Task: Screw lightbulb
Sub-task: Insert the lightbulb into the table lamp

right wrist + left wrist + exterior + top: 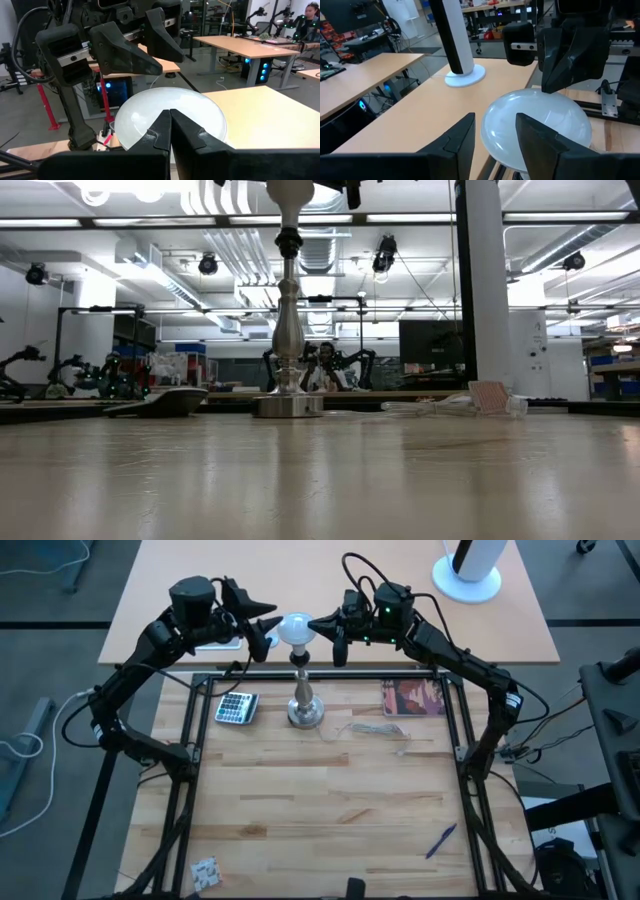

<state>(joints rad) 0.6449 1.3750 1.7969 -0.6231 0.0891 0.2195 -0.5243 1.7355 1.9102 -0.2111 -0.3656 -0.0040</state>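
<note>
A pen [440, 840] lies at the lower right of the counter [330, 800]. Farther up are a calculator [236, 708], a cable [375, 729] and a booklet [413, 698]. Upper centre, the bulb [294, 630] sits atop the stand [304, 700]. The left jaws [262, 632] flank it, spread apart. The right jaws [322, 627], pressed together, meet its other side.
</note>
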